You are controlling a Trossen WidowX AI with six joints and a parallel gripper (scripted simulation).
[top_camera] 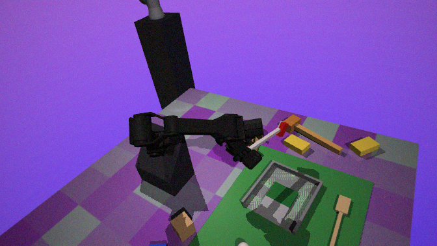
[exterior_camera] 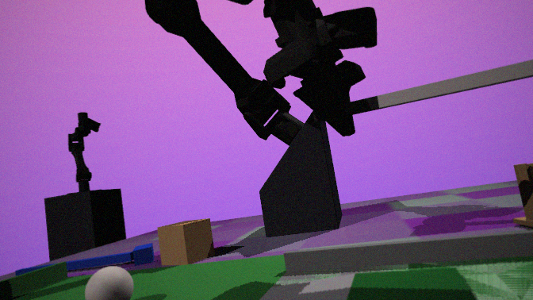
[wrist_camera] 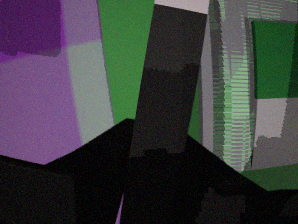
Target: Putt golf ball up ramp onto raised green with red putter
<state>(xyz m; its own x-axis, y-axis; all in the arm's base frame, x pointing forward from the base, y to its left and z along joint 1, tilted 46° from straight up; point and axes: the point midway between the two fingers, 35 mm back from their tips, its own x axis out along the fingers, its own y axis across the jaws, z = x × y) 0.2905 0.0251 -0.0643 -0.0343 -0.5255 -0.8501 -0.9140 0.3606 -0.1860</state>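
The arm is stretched from its base out over the bench, toward the bench's far edge, with its wrist bent downward. The gripper is held raised above the bench top, its fingers drawn nearly together and clamped on a shaft.
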